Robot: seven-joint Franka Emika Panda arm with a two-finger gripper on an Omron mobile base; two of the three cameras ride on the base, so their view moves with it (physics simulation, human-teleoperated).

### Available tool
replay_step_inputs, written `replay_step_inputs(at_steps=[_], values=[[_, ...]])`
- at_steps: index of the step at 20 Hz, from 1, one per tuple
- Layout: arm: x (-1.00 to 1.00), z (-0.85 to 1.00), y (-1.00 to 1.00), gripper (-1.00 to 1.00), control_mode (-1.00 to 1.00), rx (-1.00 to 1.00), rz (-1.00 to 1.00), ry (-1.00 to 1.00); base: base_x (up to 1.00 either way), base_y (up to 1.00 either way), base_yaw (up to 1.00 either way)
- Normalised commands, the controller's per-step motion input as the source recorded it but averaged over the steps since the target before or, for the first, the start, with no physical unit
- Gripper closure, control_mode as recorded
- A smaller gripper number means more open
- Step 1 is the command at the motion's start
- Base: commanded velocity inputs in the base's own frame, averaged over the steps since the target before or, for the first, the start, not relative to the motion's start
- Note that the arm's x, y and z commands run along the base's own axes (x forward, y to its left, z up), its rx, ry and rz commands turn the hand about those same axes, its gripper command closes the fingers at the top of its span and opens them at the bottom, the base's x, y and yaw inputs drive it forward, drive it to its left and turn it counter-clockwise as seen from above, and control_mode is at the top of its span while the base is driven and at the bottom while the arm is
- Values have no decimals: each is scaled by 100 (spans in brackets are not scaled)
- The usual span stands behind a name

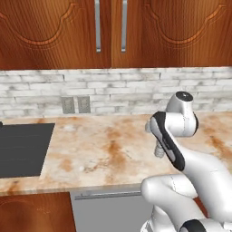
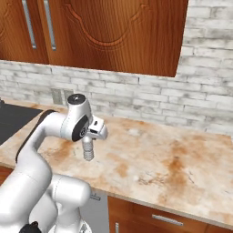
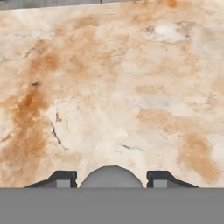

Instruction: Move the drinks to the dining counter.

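Note:
One clear ribbed water bottle [image 2: 88,151] hangs upright under my hand, close above the marble worktop [image 2: 164,168]. In the left base view the bottle [image 1: 159,148] peeks out beside my forearm. My gripper [image 2: 89,141] points straight down and is shut on the bottle's upper part. In the hand view the bottle [image 3: 111,173] is a grey dome between the two fingertips of the gripper [image 3: 111,181]. Its cap colour cannot be told. The other bottle and the dining counter are out of view.
This worktop [image 1: 99,154] is backed by a white brick wall [image 1: 122,90] with wooden upper cabinets [image 1: 108,31]. A dark cooktop [image 1: 22,149] lies at its left end. Two wall outlets [image 1: 75,105] sit above the counter.

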Motion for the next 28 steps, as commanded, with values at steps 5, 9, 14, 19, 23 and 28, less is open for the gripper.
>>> replay_step_inputs(at_steps=[5, 9, 14, 19, 23, 28], values=[[-69, 49, -9, 100, -100, 0, 0, 0, 0, 0, 0], [-70, 46, -2, 100, -100, 0, 1, -1, 0, 0, 0], [-51, 40, 0, 100, -100, 0, 1, 0, 0, 0, 0], [-36, 33, 0, 100, 100, 0, 0, 0, -1, -4, -2], [0, 0, 0, 100, 100, 0, 0, 0, -1, -31, -60], [0, 0, 0, 100, 100, 0, 0, 0, 0, -5, -95]])
